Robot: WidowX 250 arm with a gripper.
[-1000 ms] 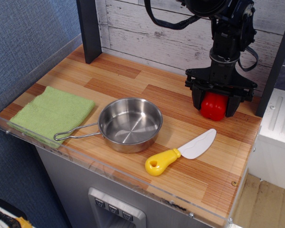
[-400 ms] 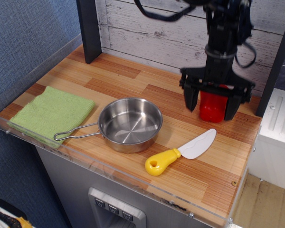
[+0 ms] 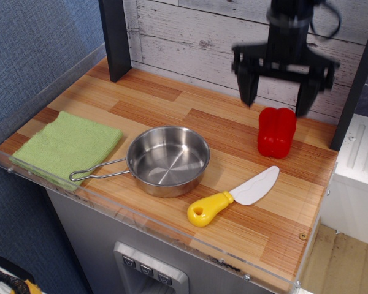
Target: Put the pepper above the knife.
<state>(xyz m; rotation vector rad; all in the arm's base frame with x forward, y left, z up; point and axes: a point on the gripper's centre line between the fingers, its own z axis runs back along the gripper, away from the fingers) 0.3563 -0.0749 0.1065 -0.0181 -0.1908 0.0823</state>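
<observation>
The glossy red pepper (image 3: 276, 131) stands on the wooden table at the back right, just beyond the tip of the knife's white blade. The knife (image 3: 234, 196) lies flat in front of it, yellow handle toward the front left. My gripper (image 3: 277, 98) hangs above the pepper, lifted clear of it, jaws wide open and empty. Its two black fingers (image 3: 248, 82) straddle the space over the pepper without touching it.
A steel pan (image 3: 167, 160) with a wire handle sits mid-table, left of the knife. A folded green cloth (image 3: 69, 146) lies at the left edge. A dark post (image 3: 115, 37) stands at the back left. A clear rim runs along the table's front edge.
The gripper opened, let go of the pepper and rose straight up. The pepper stays standing on the table where it was set down.
</observation>
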